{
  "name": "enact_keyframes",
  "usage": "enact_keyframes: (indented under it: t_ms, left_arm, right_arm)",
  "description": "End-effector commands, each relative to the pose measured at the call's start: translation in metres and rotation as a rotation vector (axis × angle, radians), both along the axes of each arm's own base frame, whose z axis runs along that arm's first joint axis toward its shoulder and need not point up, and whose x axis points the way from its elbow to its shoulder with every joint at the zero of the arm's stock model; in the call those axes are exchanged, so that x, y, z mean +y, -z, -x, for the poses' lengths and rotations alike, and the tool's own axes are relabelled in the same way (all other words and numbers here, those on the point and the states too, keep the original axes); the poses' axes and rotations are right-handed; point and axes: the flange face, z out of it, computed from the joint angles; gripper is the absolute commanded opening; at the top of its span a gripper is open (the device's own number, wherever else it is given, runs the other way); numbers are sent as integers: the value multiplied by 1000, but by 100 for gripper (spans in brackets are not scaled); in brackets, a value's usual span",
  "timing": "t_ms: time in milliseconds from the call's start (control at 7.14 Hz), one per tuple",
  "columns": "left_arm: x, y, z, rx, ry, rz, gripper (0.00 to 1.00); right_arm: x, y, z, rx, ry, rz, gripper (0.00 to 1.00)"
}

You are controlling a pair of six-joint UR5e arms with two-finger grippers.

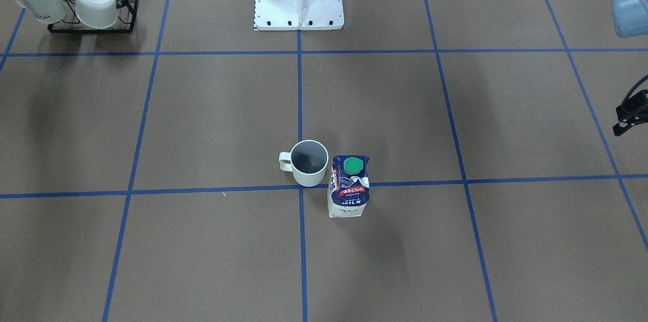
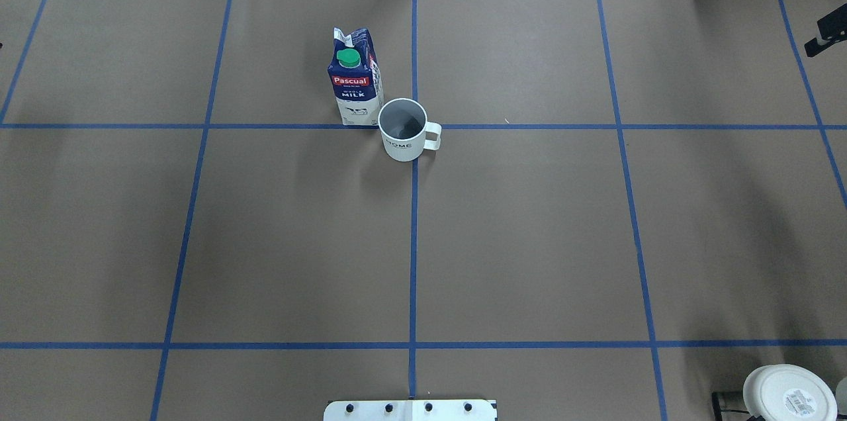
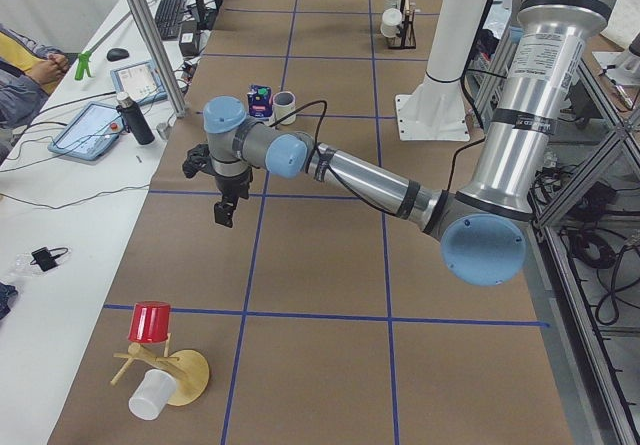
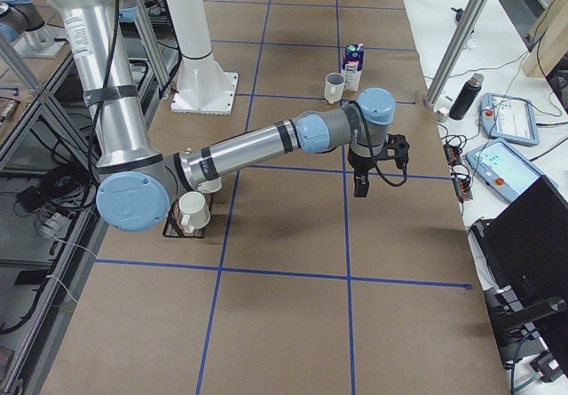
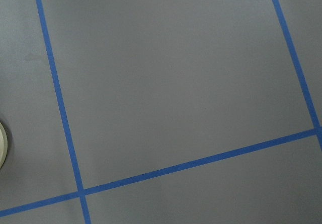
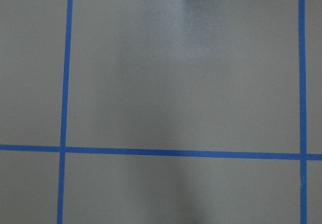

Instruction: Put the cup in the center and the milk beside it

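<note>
The cup (image 1: 310,162), a small white mug with a dark grey inside, stands upright at the middle crossing of the blue tape lines; it also shows in the overhead view (image 2: 405,130). The milk (image 1: 349,186), a dark-blue and white carton with a green cap, stands upright right beside it (image 2: 356,80). My left gripper (image 3: 224,212) hangs over bare table near the left end, far from both. My right gripper (image 4: 359,185) hangs over bare table near the right end. Both hold nothing, and they are wide open.
A black rack (image 1: 92,24) with two white mugs stands near the robot's base (image 1: 298,5) on its right. A wooden stand (image 3: 172,373) with a red cup (image 3: 150,322) is at the left end. A dark bottle (image 4: 463,98) stands on the side bench.
</note>
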Motion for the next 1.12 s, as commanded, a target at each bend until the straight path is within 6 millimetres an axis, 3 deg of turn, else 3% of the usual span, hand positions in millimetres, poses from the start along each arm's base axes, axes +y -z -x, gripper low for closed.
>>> enact_keyframes:
  t_ms: [0,140,280,560,700,980]
  left_arm:
    - [3,14,4,9,14,-26,99]
    - [2,14,30,8,56,-24,99]
    - [0,14,37,7,71,-17,99]
    - [-2,16,34,29,149,57,99]
    - [-6,3,31,25,147,77,99]
    - [-10,2,28,37,155,51,99]
  right_arm:
    - [2,3,-1,-1,-5,-3,100]
    - [2,10,0,-3,-4,-15,100]
    - [-2,8,6,6,3,-15,100]
    - [-5,15,6,12,1,-29,100]
    - [-4,19,6,11,1,-37,100]
    - [-12,29,28,12,34,-52,100]
